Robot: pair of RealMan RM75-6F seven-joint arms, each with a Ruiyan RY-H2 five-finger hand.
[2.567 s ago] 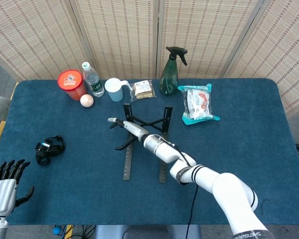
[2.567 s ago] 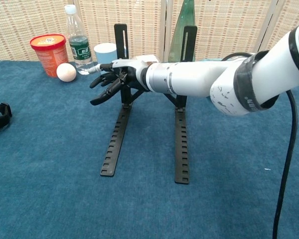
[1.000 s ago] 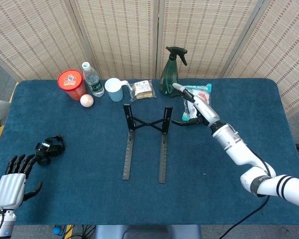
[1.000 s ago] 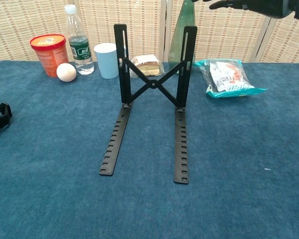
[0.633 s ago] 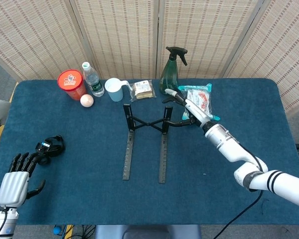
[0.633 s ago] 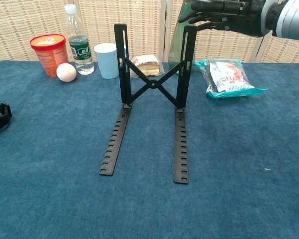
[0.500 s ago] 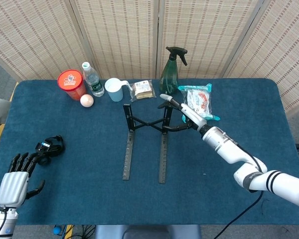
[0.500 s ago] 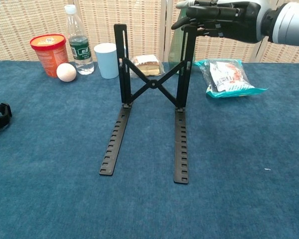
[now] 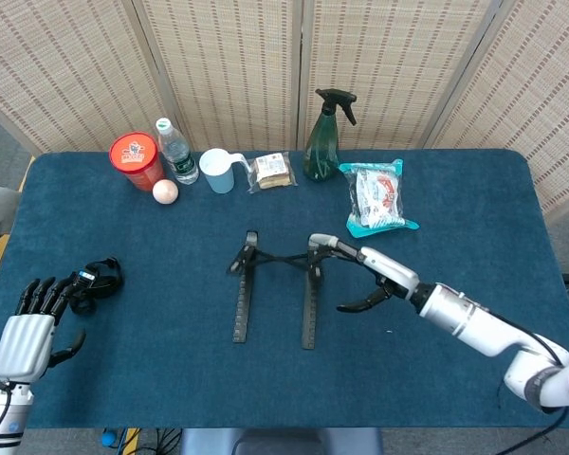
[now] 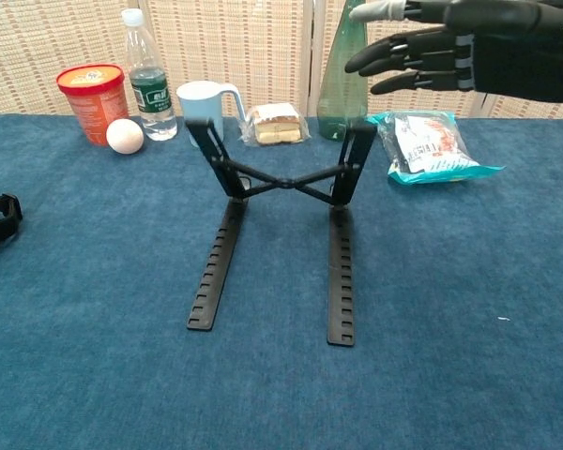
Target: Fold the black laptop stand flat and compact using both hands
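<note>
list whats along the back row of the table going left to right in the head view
red tub → egg → water bottle → blue cup → wrapped sandwich → green spray bottle → snack bag

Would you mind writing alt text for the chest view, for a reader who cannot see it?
A black laptop stand sits on a blue table, its uprights tilted and splayed outward, with the robot's right hand open above its right upright. Behind stand a red tub, egg, water bottle, mug and snack packet.
</note>
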